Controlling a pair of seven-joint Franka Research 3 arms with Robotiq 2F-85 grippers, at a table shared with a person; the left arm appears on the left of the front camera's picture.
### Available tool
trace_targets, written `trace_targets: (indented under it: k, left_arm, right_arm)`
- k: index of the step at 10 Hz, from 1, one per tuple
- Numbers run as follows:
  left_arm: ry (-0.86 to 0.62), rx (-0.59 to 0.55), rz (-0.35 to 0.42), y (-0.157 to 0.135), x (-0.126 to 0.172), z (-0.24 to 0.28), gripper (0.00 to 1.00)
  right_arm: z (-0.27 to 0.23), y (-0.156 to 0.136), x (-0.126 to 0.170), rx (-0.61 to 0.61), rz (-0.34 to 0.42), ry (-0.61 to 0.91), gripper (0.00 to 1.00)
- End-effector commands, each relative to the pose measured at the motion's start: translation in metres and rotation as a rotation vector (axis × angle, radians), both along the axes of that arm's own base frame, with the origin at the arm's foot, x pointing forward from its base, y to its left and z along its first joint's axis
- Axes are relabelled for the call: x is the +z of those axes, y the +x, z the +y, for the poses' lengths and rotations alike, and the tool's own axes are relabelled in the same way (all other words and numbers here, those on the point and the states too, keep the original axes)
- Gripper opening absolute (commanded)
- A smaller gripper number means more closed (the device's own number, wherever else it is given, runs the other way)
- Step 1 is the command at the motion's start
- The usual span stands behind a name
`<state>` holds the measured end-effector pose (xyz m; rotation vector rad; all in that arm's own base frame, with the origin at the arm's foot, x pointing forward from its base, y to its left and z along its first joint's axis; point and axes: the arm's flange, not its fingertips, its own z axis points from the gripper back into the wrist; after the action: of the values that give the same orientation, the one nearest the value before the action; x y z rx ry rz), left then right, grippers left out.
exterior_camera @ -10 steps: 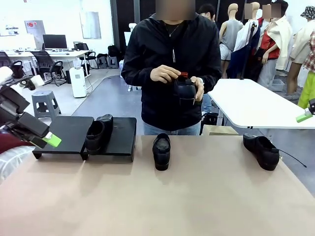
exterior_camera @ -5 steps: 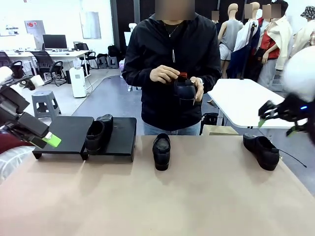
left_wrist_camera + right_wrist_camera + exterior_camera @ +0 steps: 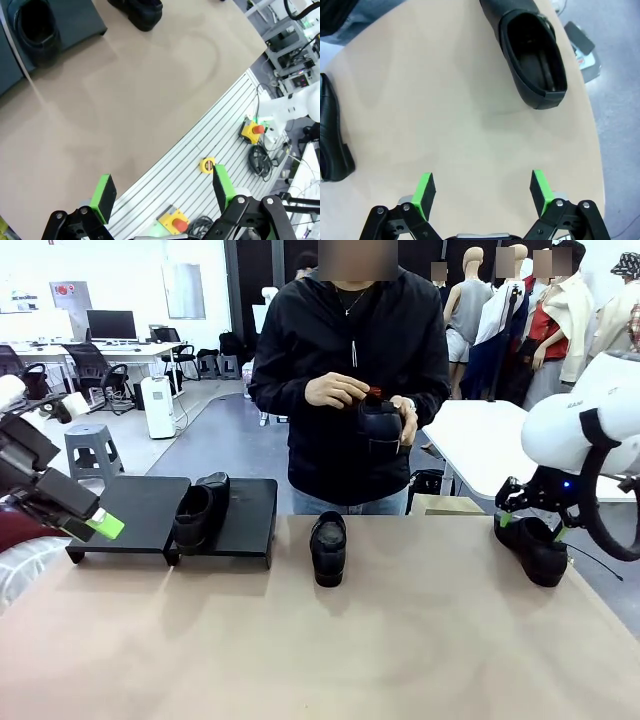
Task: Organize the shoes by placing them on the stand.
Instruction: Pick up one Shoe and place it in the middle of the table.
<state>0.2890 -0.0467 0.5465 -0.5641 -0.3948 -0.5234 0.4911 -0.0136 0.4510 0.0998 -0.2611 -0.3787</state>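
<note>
Beyond the tan desk [image 3: 320, 640] is an open workroom with office chairs, monitors and a white table [image 3: 500, 455]. A person [image 3: 345, 350] in a black jacket stands at the desk's far edge, both hands at chest height around the held shoe [image 3: 378, 430], black and glossy with a small red spot at its top. The stand [image 3: 145, 502], a low black rack of two panels side by side, sits at the far left of the desk. The stand shoe [image 3: 197, 512] rests on it by the seam between the panels, on the left part of the right panel, and the left panel is bare. The middle shoe [image 3: 328, 545] lies on the desk in front of the person, well apart from the stand, its heel towards the camera. The right shoe [image 3: 540, 558] lies near the desk's far right corner, its opening upward in the right wrist view. The left gripper [image 3: 164, 192] hangs at the left side, just in front of the stand's left panel, its green pads [image 3: 105, 192] spread wide with nothing between them; its wrist view looks down across the desk's near edge to a ribbed grey platform carrying yellow boxes [image 3: 252, 131] with red buttons. The right gripper [image 3: 482, 190] is low over the desk just beside the right shoe, jaws wide and empty. In its wrist view that shoe lies ahead of the fingertips, not between them.
</note>
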Motion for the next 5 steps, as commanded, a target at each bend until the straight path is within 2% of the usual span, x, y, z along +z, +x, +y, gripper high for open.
trace_targets:
  k: [1,2,5]
  left_arm:
    - [-0.022,-0.010,0.002,0.001,0.001,0.001,1.00]
    - [-0.022,-0.010,0.002,0.001,0.001,0.001,1.00]
    - [-0.022,-0.010,0.002,0.001,0.001,0.001,1.00]
  right_arm:
    - [-0.002,0.006,-0.013,-0.003,0.024,0.000,1.00]
    - [-0.010,0.025,-0.012,-0.005,0.061,0.004,1.00]
    - [-0.043,0.102,-0.004,0.094,0.159,-0.019,1.00]
